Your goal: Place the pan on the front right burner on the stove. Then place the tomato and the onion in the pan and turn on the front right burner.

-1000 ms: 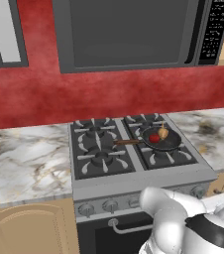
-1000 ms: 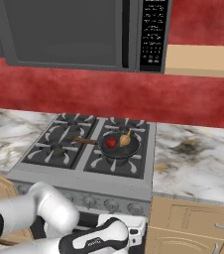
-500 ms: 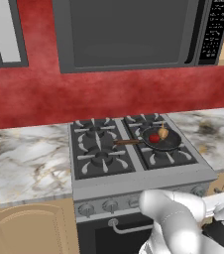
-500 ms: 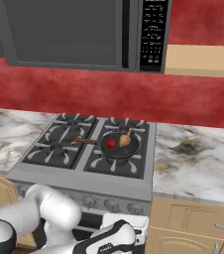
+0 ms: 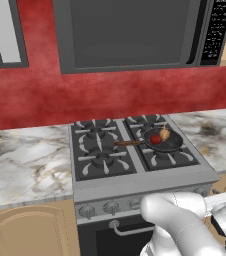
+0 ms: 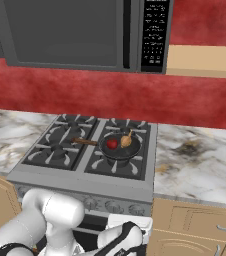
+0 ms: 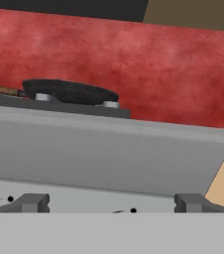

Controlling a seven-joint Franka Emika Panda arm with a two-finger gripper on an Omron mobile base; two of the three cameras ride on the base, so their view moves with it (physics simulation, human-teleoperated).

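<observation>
The black pan [image 5: 172, 145] [image 6: 116, 152] sits on the right half of the stove [image 5: 140, 181] [image 6: 80, 181], over the front right burner [image 5: 171, 156], its wooden handle pointing left. Inside it lie the red tomato [image 5: 156, 139] [image 6: 112, 144] and the tan onion [image 5: 164, 133] [image 6: 126, 141], side by side. My gripper [image 7: 111, 203] is open and holds nothing. It hangs low in front of the stove's grey front panel, facing it. In the hand view the pan [image 7: 69, 92] shows from the side above the stove's front edge.
A row of round knobs [image 5: 111, 206] [image 6: 110, 206] runs along the stove's front, with the oven door handle [image 5: 130, 231] below. Marble counter [image 5: 25, 165] [image 6: 200, 165] flanks the stove. A dark microwave [image 5: 130, 32] hangs above against the red wall.
My arm has shifted a little in front of the stove's front, with the hand staying low. Pan, tomato and onion have not moved. The gripper stays open.
</observation>
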